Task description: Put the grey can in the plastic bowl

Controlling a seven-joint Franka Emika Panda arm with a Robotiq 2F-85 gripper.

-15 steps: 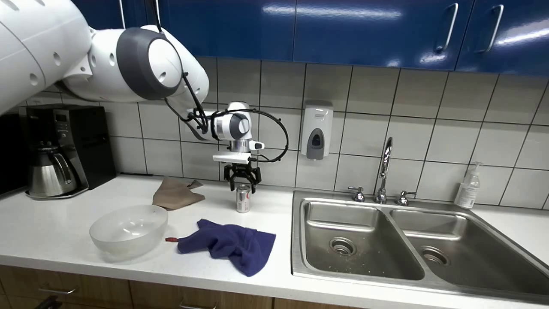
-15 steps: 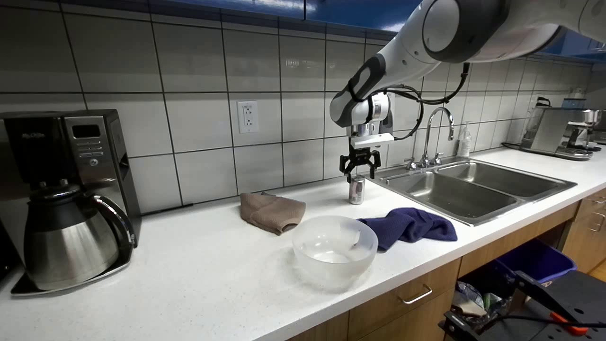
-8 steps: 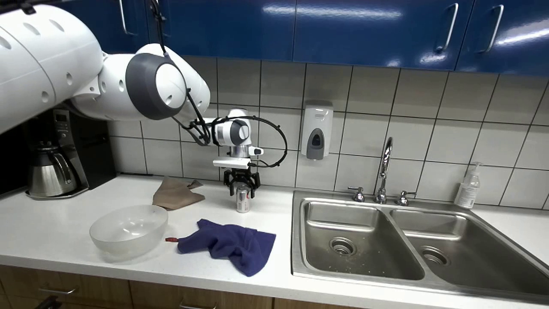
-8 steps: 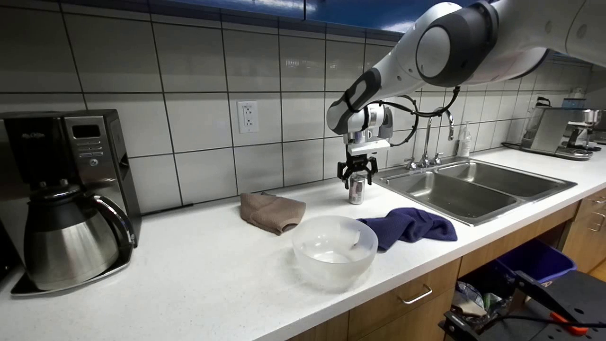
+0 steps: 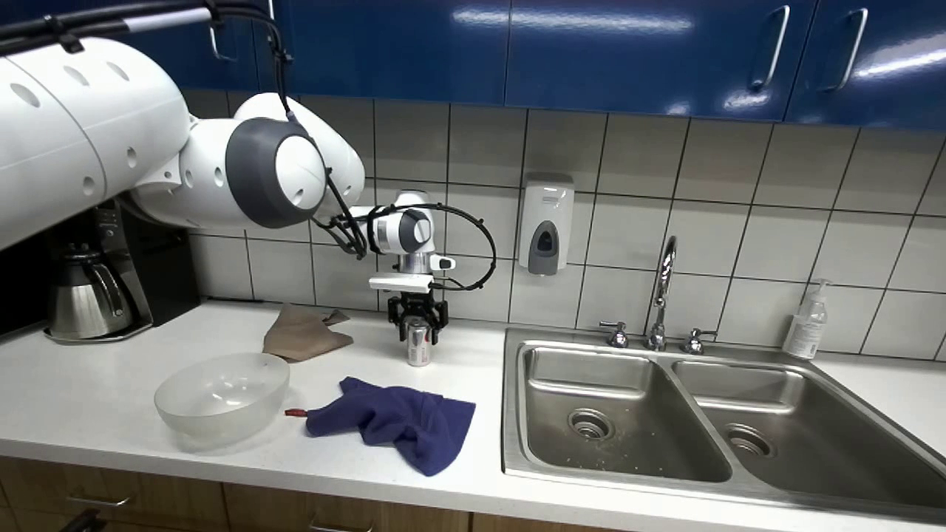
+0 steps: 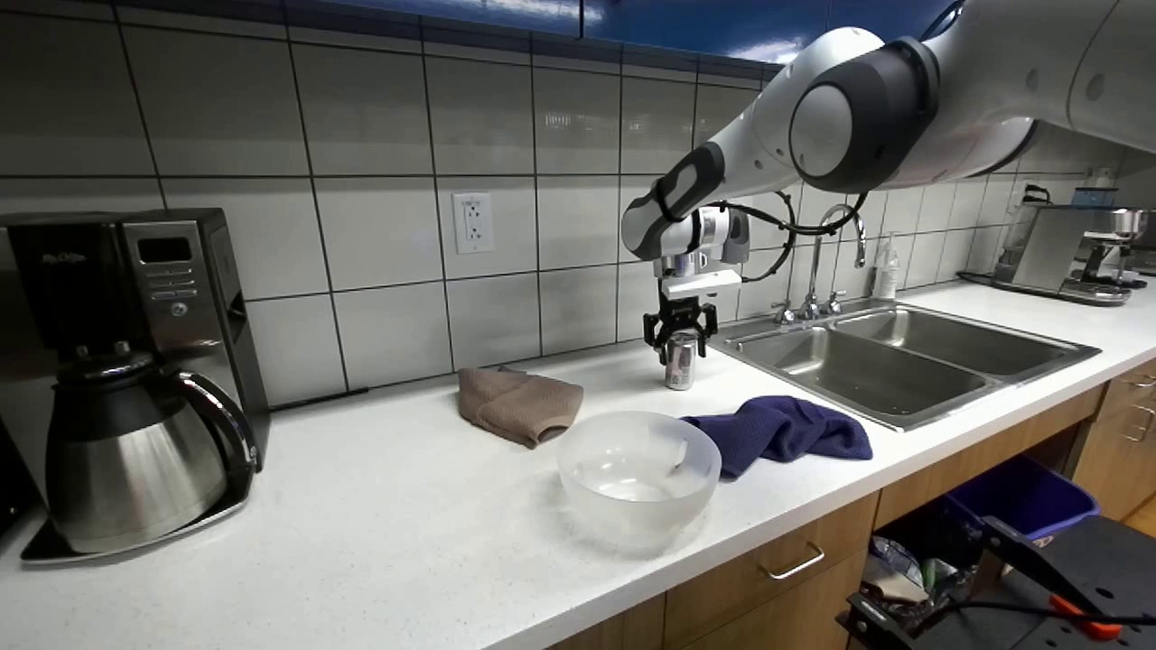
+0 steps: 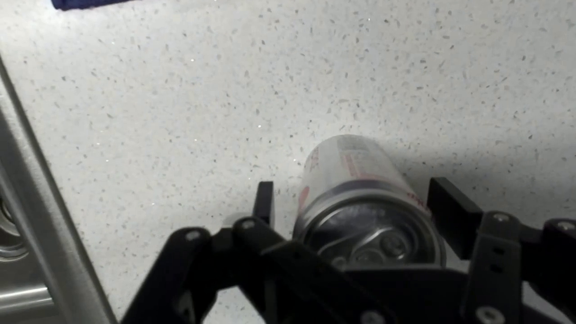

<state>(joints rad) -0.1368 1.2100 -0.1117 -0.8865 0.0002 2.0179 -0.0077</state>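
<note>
The grey can (image 5: 419,353) stands upright on the white counter near the back wall. It also shows in an exterior view (image 6: 680,374) and the wrist view (image 7: 351,164). My gripper (image 5: 419,338) points down over the can, its fingers on either side of the can's upper part. In the wrist view the gripper (image 7: 354,201) is open. There is a gap between the can and the left finger (image 7: 264,202); the right finger is very near the can, and I cannot tell whether it touches. The translucent plastic bowl (image 5: 211,425) stands near the counter's front edge, also in an exterior view (image 6: 632,524).
A dark blue cloth (image 5: 403,417) lies between the can and the counter's front edge. A brown cloth (image 5: 303,336) lies at the back. The steel sink (image 5: 514,414) is beside the can. A coffee maker (image 6: 181,298) with a steel carafe (image 6: 135,460) stands on the counter.
My gripper has come down over the can, from just above it to around its upper part. The fingers look somewhat closer together. The can, bowl and cloths have not moved.
</note>
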